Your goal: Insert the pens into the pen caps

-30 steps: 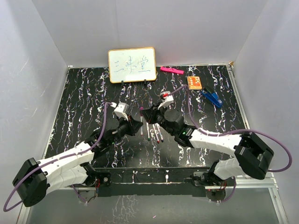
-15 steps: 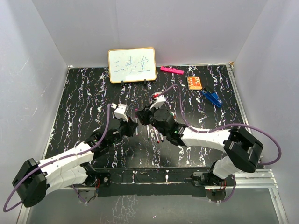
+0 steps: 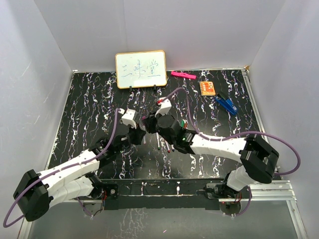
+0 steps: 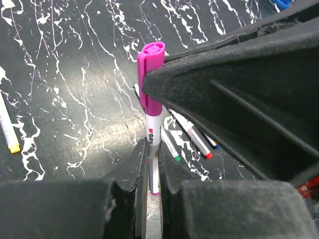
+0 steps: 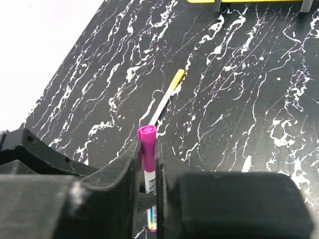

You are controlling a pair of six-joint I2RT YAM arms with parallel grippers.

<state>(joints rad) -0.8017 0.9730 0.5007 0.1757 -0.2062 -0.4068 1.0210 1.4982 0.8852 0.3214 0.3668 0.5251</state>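
A white-barrelled pen stands upright between both grippers with a magenta-purple cap on its top end. My left gripper is shut on the lower barrel. My right gripper is shut on the cap, and one of its fingers shows in the left wrist view. In the top view the left gripper and right gripper meet above mid-table. Loose pens with green, red and blue tips lie below. A pen with a yellow end lies apart.
A whiteboard stands at the back. A pink bar, an orange card and a blue clip lie at the back right. Loose pens lie just right of the grippers.
My right gripper has moved left with the cap and met the left gripper, which has shifted slightly. The cap now sits on the pen.
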